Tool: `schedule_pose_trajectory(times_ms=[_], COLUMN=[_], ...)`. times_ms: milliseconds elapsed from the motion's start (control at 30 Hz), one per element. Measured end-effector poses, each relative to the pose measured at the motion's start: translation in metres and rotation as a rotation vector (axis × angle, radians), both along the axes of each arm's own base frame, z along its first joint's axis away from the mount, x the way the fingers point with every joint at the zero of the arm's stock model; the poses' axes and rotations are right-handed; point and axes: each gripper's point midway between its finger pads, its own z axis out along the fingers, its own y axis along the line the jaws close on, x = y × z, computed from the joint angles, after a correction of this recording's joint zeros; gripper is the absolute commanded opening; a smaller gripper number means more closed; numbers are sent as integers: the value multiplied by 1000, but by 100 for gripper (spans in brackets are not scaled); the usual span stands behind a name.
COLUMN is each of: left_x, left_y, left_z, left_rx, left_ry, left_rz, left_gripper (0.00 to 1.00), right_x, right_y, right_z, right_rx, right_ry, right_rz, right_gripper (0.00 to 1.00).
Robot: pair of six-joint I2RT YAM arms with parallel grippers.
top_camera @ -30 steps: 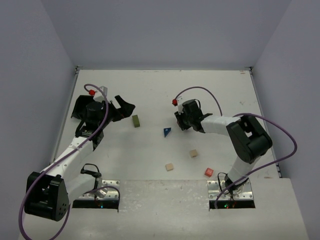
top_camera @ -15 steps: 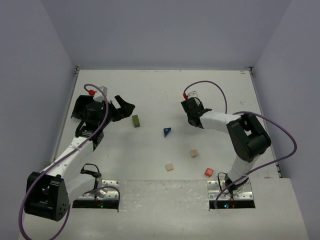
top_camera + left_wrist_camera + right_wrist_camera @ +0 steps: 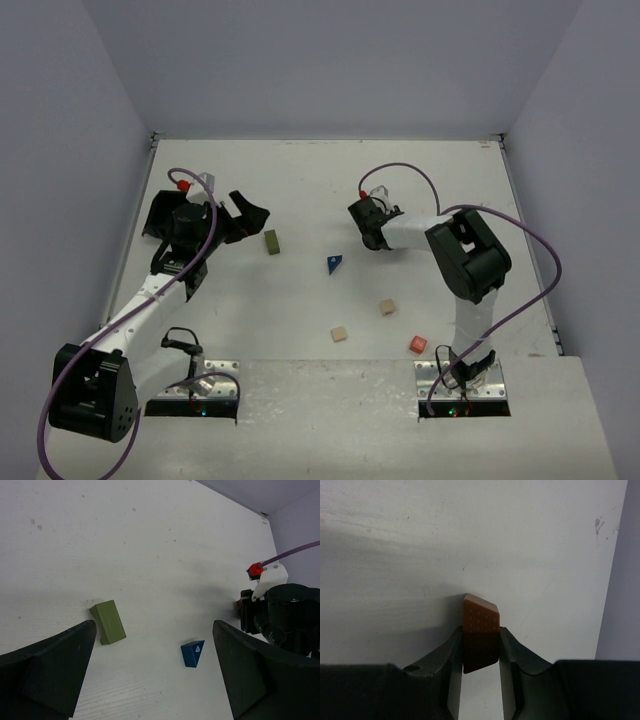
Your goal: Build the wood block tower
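Note:
My right gripper (image 3: 481, 636) is shut on an orange-brown block (image 3: 481, 614) with a faint dotted pattern, held close over the white table. From above, the right gripper (image 3: 366, 222) sits at the back middle and hides that block. An olive-green oblong (image 3: 272, 241) (image 3: 108, 622) lies flat just right of my open left gripper (image 3: 252, 215) (image 3: 155, 652). The blue wedge (image 3: 334, 263) (image 3: 192, 653) lies between the two grippers. Two tan cubes (image 3: 387, 307) (image 3: 339, 333) and a red cube (image 3: 418, 345) lie apart near the front right.
Grey walls close the table (image 3: 300, 180) on three sides. The right arm's elbow (image 3: 468, 255) stands over the right half, with a purple cable (image 3: 545, 290) looping beside it. The arm bases (image 3: 205, 385) sit on the near ledge.
The right arm has folded: its elbow came left and back, while its gripper shifted near the back middle with the block. The left arm and loose blocks have not moved.

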Motion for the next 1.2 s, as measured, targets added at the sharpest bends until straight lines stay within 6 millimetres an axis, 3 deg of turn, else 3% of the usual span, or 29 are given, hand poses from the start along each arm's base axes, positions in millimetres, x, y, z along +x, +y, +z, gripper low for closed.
schedule_pose_trajectory(times_ms=[267,500,567,700,1033,1200], left_x=[2,3,3,3,1,1], left_y=[5,6,6,6,7,7], left_z=[-1,-1,-1,-1,-5,-5], left_rx=[2,-3,-3,-3,2,3], left_ry=[4,7,7,7,24,23], left_rz=[37,45,46,46,49,48], left_gripper=[100,100,100,100,100,100], right_x=[-2,-2,-2,-2,-14,0], right_y=[4,12,16,31,69,56], right_z=[0,3,4,6,26,33], right_rx=[9,19,38,124,424,607], right_ry=[7,3,4,4,18,1], right_rz=[-8,3,11,36,129,68], right_gripper=[52,61,69,99,99,99])
